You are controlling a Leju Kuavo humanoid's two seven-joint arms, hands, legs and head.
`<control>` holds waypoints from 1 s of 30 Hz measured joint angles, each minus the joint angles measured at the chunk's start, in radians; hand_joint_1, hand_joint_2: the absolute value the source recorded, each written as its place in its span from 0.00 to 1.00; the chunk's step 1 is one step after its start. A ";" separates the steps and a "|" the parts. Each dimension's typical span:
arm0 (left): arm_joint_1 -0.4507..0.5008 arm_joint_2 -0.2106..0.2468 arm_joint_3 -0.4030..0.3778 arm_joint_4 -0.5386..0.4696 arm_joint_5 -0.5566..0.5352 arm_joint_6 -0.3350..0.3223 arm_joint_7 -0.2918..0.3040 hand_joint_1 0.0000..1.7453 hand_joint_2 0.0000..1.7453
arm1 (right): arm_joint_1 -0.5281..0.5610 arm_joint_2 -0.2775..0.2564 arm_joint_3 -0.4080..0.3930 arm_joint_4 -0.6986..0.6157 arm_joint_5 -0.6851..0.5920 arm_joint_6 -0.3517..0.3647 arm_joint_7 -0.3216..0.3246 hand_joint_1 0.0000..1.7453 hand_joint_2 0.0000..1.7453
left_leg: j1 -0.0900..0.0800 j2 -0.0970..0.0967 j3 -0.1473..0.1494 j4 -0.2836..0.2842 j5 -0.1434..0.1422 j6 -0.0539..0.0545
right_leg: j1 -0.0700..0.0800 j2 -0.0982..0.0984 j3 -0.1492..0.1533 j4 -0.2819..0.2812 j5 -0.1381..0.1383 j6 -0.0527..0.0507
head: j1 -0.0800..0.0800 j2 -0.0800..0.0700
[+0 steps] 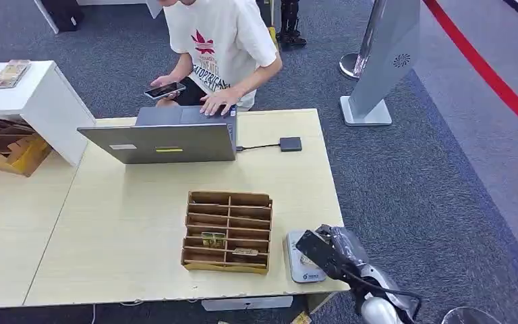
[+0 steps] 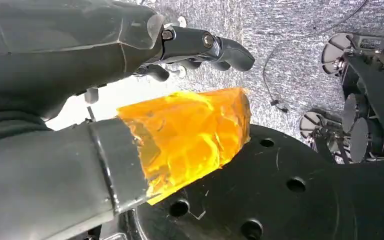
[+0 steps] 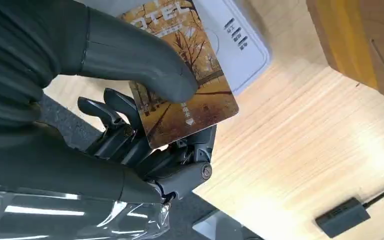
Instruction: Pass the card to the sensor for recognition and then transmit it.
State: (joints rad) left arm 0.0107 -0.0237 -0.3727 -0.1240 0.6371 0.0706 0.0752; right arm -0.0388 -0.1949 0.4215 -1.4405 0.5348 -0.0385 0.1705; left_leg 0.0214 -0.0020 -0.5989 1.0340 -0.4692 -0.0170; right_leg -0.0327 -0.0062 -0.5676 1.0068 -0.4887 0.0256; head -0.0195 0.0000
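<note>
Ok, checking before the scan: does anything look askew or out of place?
Nothing stands out. The right hand holds the card flat over the sensor, and the wooden organizer sits square on the table.

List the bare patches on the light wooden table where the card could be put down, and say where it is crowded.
Bare light wooden table lies left of the wooden compartment box, and between that box and the grey laptop. The near right corner is crowded: the grey card reader sits under the right hand, which holds the autumn-picture card.

The card (image 3: 185, 95) shows autumn trees in orange-brown; the sensor (image 1: 302, 262) is pale grey, the counter (image 1: 121, 223) light wood.
</note>
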 joint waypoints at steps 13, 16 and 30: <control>0.000 0.000 -0.010 0.000 0.011 -0.002 0.000 0.00 0.00 | -0.015 0.011 0.005 0.045 -0.002 0.000 0.000 1.00 1.00 | 0.000 0.000 0.000 0.000 0.000 0.000 | 0.000 0.000 0.000 0.000 0.000 0.000 | 0.000 0.000; 0.000 0.000 -0.015 0.000 0.013 -0.002 0.000 0.00 0.00 | -0.016 0.011 0.005 0.052 -0.002 0.000 0.000 1.00 1.00 | 0.000 0.000 0.000 0.000 0.000 0.000 | 0.000 0.000 0.000 0.000 0.000 0.000 | 0.000 0.000; 0.000 0.001 -0.034 0.000 0.028 -0.002 0.000 0.00 0.00 | -0.024 0.014 0.005 0.076 0.022 -0.005 0.017 1.00 1.00 | 0.000 0.000 0.000 0.000 0.000 0.000 | 0.000 0.000 0.000 0.000 0.000 0.000 | 0.000 0.000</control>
State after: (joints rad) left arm 0.0104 -0.0225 -0.4062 -0.1240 0.6649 0.0690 0.0751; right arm -0.0625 -0.1804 0.4265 -1.3645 0.5570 -0.0435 0.1873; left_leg 0.0214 -0.0020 -0.5985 1.0340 -0.4692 -0.0170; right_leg -0.0327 -0.0062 -0.5674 1.0068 -0.4887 0.0256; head -0.0194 0.0000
